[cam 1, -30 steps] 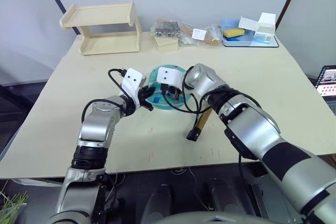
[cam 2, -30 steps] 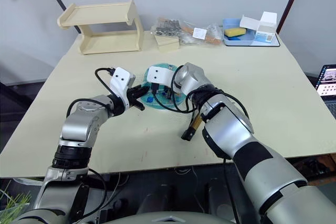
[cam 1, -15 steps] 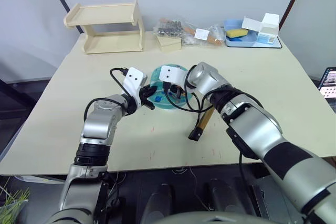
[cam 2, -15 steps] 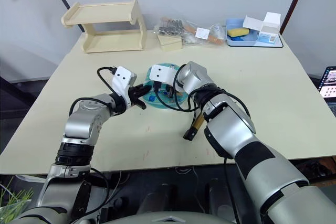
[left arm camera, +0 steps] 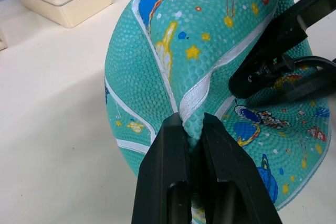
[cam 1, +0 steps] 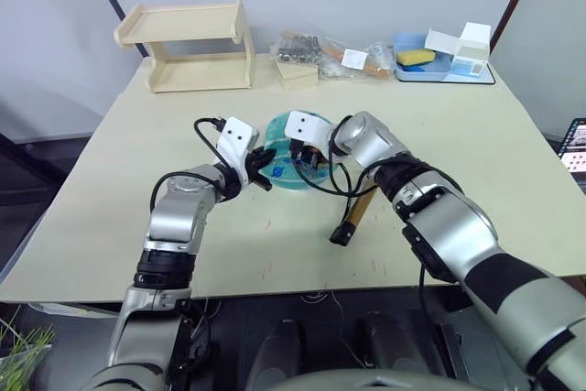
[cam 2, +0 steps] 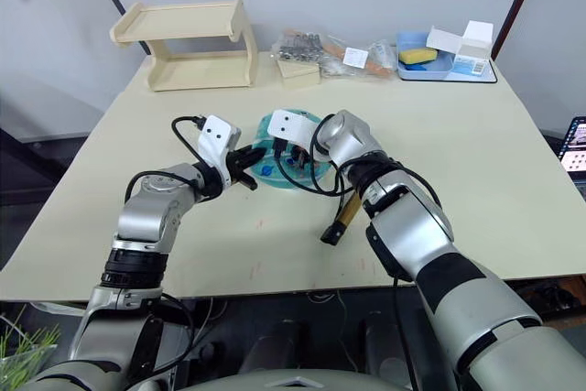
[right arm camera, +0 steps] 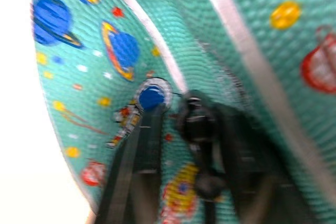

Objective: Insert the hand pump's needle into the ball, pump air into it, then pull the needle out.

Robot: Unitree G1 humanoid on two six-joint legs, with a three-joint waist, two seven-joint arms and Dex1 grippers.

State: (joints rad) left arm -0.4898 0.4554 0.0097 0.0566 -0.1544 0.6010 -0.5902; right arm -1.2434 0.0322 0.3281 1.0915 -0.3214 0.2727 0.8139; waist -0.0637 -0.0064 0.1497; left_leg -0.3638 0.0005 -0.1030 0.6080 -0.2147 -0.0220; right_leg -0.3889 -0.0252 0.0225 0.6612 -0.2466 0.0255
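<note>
The ball [cam 1: 286, 174], teal with cartoon prints, lies flattened at the table's middle. My left gripper [cam 1: 260, 165] is shut on a pinched fold of the ball's [left arm camera: 210, 51] rim, its fingers [left arm camera: 165, 156] pressing the rubber together. My right gripper [cam 1: 303, 158] hovers over the ball's top, opening around the black end of the hand pump's hose [right arm camera: 197, 124], right beside a printed astronaut. The needle is hidden under that black end. The hand pump [cam 1: 355, 212], gold with a black cap, lies on the table to the ball's right, its hose looping up to my right gripper.
A wooden two-tier shelf [cam 1: 188, 48] stands at the back left. A small wooden box [cam 1: 296, 73] and plastic bags [cam 1: 334, 54] sit at the back middle, a blue tray [cam 1: 439, 69] with a sponge and white box at the back right. A lit screen [cam 1: 577, 144] shows past the table's right edge.
The head camera has shifted a little. Both grippers stay at the ball, the left with the same hold, the right now opening around the hose's end.
</note>
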